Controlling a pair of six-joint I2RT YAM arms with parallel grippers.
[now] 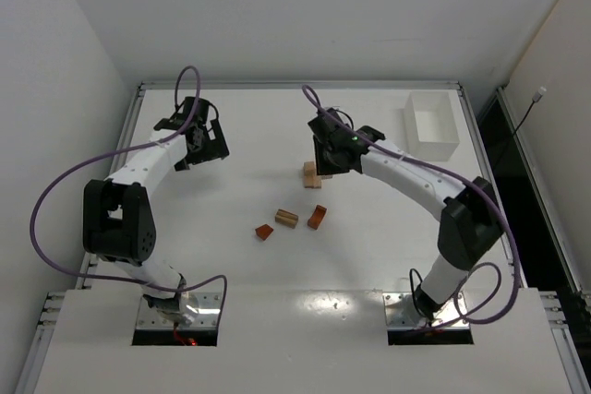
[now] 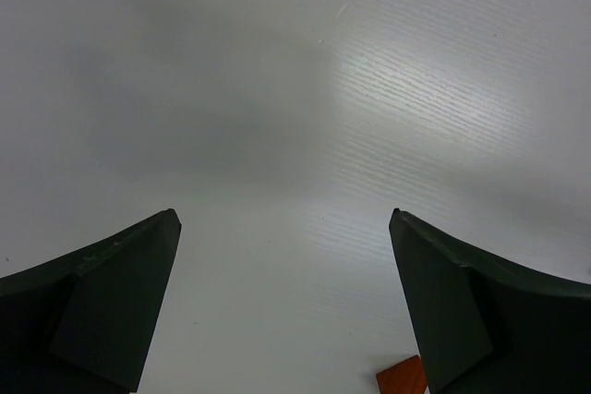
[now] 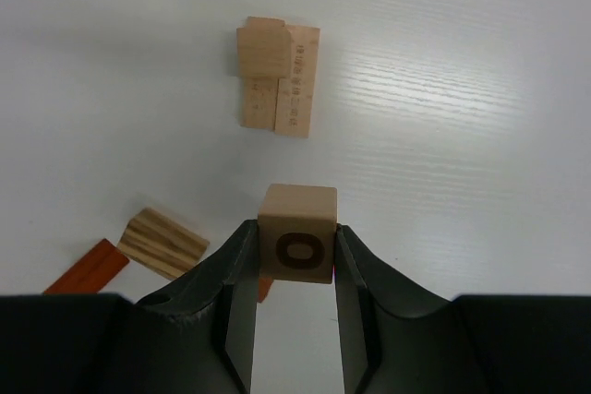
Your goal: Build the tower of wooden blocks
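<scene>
So the right gripper [image 3: 295,232] had its two black fingers pinched narrow on a small light tan wooden cube [image 3: 297,248], the one with a dark ring printed on the face toward the wrist camera. The tower itself was only a short stack of light tan wooden blocks [image 3: 277,76], sitting on the white table [image 1: 240,117] just ahead of the held cube and not touching it. From the top camera that stack [image 1: 310,171] was about mid-table, with the right gripper [image 1: 323,161] hanging right beside it. Three loose pieces lay nearer the arm bases: a light tan wooden block with striped grain [image 1: 286,219], a flat reddish-brown wooden piece [image 1: 265,232] to its left, and a reddish-brown wooden arch piece [image 1: 317,217] to its right. The left gripper [image 2: 283,219] was spread wide with nothing between its fingers, off on the left side of the table, well apart from the blocks. A reddish-orange corner [image 2: 404,377] poked in at the bottom of its wrist view, but I couldn't tell which piece that was. A white rectangular tray [image 1: 430,124] sat at the far right.
</scene>
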